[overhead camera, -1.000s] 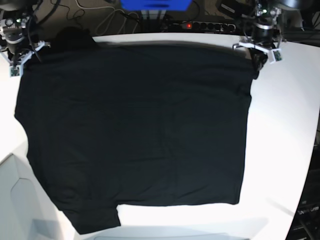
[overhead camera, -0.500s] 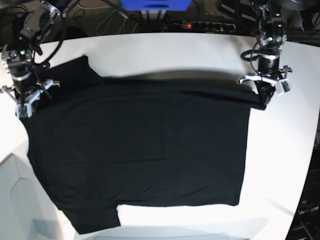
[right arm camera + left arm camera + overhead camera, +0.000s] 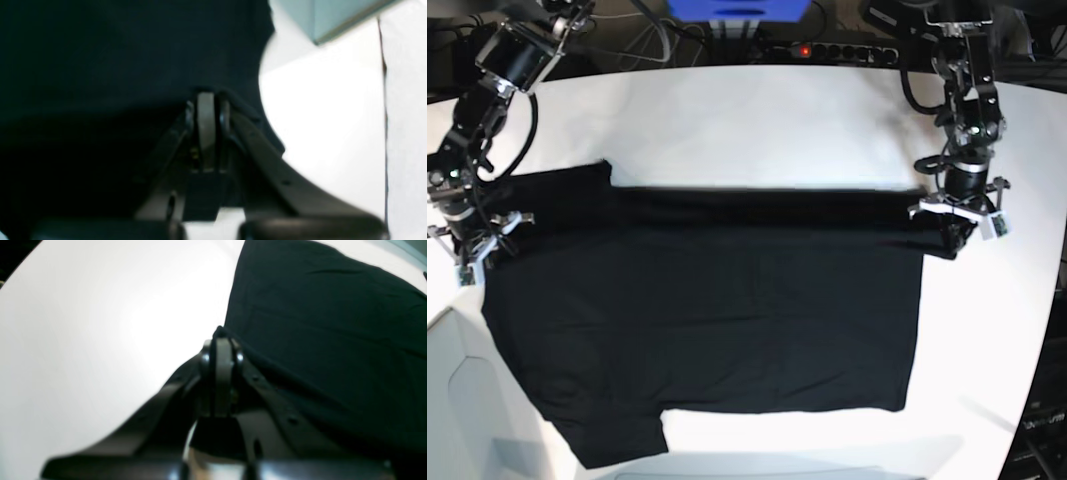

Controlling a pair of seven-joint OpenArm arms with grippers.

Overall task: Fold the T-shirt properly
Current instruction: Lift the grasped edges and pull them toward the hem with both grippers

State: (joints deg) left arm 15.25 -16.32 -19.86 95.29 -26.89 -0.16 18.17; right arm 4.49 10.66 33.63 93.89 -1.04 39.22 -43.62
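Note:
The black T-shirt (image 3: 707, 320) lies spread on the white table (image 3: 757, 120), its far edge lifted and drawn forward over the rest. My left gripper (image 3: 953, 240) is on the right of the base view, shut on that edge's right corner. In the left wrist view its closed tips (image 3: 220, 337) pinch the T-shirt (image 3: 333, 323) at its hem. My right gripper (image 3: 473, 264) is on the left of the base view, shut on the sleeve-side corner. In the right wrist view its tips (image 3: 206, 95) are shut on the T-shirt (image 3: 100, 50). No print or label shows.
A power strip (image 3: 832, 50), cables and a blue box (image 3: 737, 8) sit behind the table's far edge. A pale grey surface (image 3: 457, 400) adjoins the front left corner. A teal block (image 3: 333, 16) shows beyond the cloth in the right wrist view.
Both grippers have moved toward the front of the table, dragging the shirt's far edge with them. A wide strip of bare table now shows behind the shirt.

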